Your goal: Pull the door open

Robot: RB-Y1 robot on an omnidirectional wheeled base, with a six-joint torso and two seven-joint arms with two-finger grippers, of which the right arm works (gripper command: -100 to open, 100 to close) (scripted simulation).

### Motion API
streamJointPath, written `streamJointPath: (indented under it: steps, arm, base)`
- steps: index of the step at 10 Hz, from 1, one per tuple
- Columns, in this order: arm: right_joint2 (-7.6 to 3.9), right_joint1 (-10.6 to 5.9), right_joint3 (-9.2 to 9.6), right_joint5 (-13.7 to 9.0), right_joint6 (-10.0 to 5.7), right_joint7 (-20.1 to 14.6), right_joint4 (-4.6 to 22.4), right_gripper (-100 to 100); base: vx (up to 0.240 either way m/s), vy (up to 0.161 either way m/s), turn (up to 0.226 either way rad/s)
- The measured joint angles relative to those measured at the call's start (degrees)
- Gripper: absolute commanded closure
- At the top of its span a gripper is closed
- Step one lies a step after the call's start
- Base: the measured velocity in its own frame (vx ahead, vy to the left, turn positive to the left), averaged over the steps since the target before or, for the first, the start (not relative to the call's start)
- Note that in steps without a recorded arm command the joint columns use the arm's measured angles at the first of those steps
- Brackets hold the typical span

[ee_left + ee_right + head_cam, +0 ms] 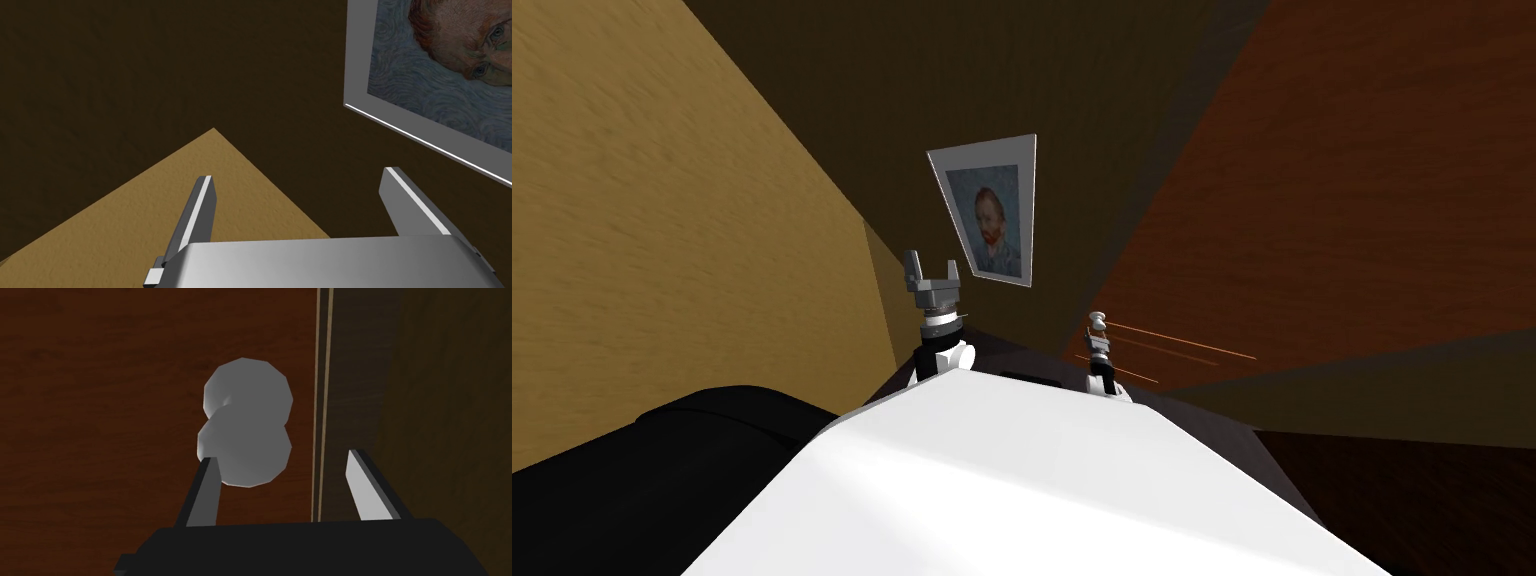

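A reddish-brown wooden door stands directly ahead of my right gripper. On it sits a pale grey, rounded door knob, close to the door's edge, where a thin pale strip runs beside darker brown framing. The right gripper's two thin fingers stand wide apart and hold nothing. The knob lies just ahead of them, off-centre, with one fingertip at its rim and the other well clear, over toward the strip. My left gripper is raised ahead of my chest, apart from the door, its fingers also spread wide and empty.

I judge this to be the reaching step: the knob is nearly lined up but not yet grasped, and the door appears shut. The next move calls for shifting the right hand sideways to centre the knob between the fingers, easing forward, closing firmly on it, then drawing back along the door's swing.
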Motion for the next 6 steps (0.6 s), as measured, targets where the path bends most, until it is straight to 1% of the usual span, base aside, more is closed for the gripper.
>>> streamJointPath:
  steps: [1,2,3,4,5,6]
  arm:
    - [-0.04,0.40,0.22,0.2,0.69,-0.1,-1.1,-100]
    - [-0.32,0.26,0.30,0.3,0.93,-0.3,-1.0,-100]
    - [-0.49,0.26,0.41,0.4,1.15,-0.4,-1.3,-100]
    - [-0.58,0.09,0.48,0.4,1.36,-0.4,-1.3,-100]
    - [-0.56,0.09,0.60,0.5,1.70,-0.5,-1.6,-100]
    - [-0.56,0.12,0.61,0.6,1.80,-0.5,-1.7,-100]
  base:
    - [-0.180,0.057,-0.047]
    - [-0.180,0.044,-0.044]
    - [-0.188,-0.009,-0.054]
    - [-0.200,-0.052,-0.053]
    - [-0.090,-0.025,-0.008]
    - [0.098,-0.004,0.110]
